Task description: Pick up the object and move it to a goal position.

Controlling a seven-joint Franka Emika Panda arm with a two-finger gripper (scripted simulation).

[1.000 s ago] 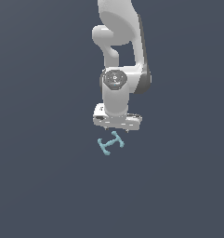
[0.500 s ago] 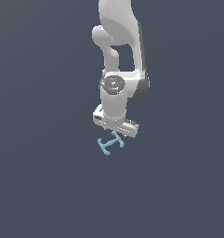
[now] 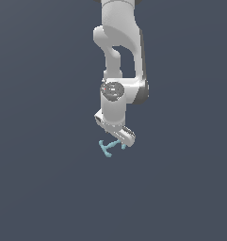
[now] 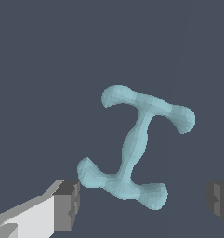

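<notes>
The object (image 3: 109, 147) is a small light-teal H-shaped piece lying flat on the dark surface, partly covered by the white hand in the exterior view. In the wrist view the object (image 4: 136, 145) shows whole: a thin bar with a short crossbar at each end. My gripper (image 3: 116, 141) hangs just above it, turned at an angle. The gripper (image 4: 143, 205) is open, its two dark fingertips (image 4: 67, 205) spread wide, with the object's nearer crossbar lying between them. Nothing is held.
A plain dark grey surface (image 3: 44, 188) fills both views, with no other objects. The white arm (image 3: 119, 52) rises straight up out of the exterior view.
The hand has rotated about its vertical axis and sunk a little closer to the object. The object has stayed where it was.
</notes>
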